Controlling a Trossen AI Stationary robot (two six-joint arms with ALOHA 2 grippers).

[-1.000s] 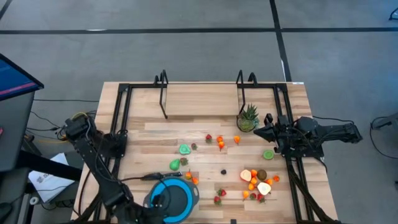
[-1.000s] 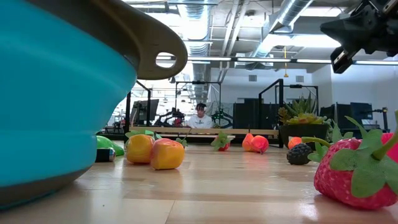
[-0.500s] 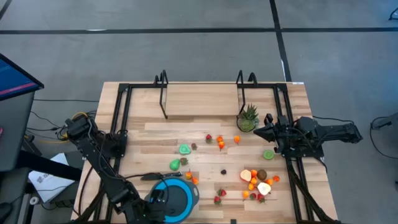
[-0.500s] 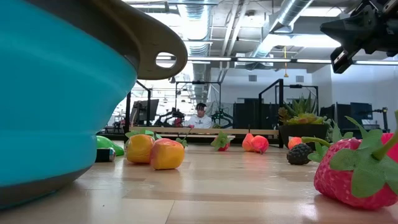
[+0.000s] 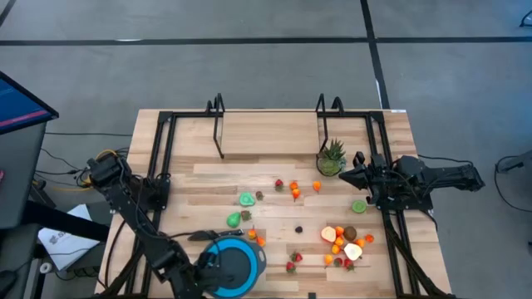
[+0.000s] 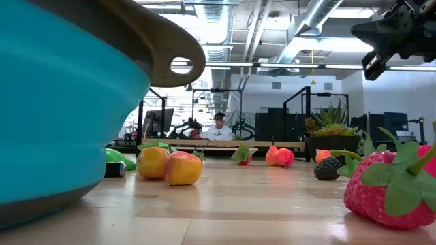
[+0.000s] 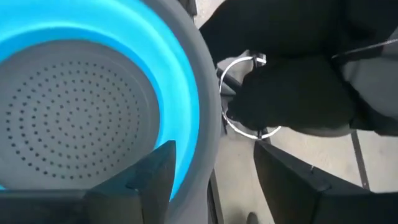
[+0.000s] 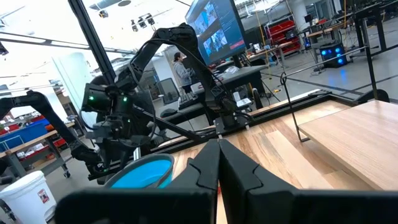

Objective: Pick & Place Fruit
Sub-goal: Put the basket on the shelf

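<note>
On the table (image 5: 274, 133), a bowl (image 5: 235, 264) sits at the near edge, left of centre, with the left gripper (image 5: 208, 264) directly over its rim. The fruit (image 5: 342, 243) clusters mostly to the bowl's right, near the table's right side, with further pieces scattered across the middle, behind the bowl. A potted plant (image 5: 332, 157) stands farther back, right of centre. The right gripper (image 5: 345, 175) hovers just beside the plant, on its right, above the table. Two upright stands rise along the back.

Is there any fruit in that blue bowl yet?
Empty as far as shown: the left wrist view shows only the blue bowl's bare perforated bottom.
</note>
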